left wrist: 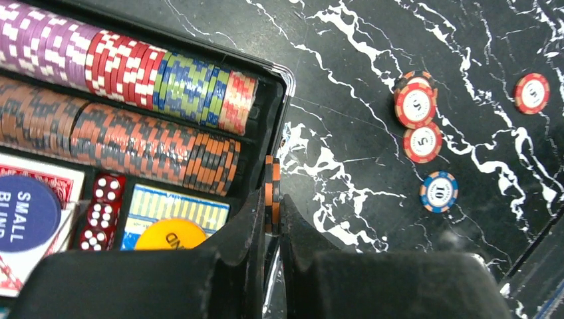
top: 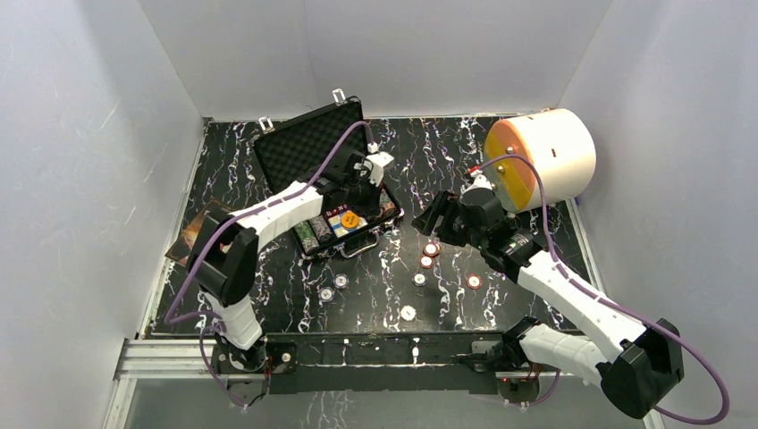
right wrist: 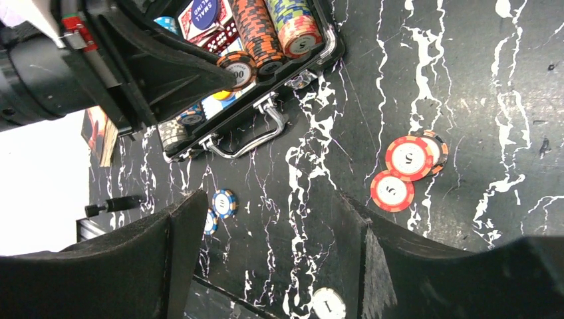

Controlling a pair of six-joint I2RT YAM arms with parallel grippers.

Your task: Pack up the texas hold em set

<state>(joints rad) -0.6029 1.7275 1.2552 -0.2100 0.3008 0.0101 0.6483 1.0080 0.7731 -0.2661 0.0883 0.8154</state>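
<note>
At the edge of the open hard-shell case (left wrist: 279,90), the left gripper (left wrist: 272,214) pinches a thin orange-and-black striped chip (left wrist: 271,183), held on edge between its matte black fingers. Inside the case, ribbed rows of stacked chips (left wrist: 133,73) lie side by side, with red spotted dice (left wrist: 101,212) below them. The right gripper (right wrist: 271,199) hangs with its jaws spread wide and empty above the glossy black table (right wrist: 505,80) veined in white, near flat round red chips (right wrist: 407,158) lying touching on it.
</note>
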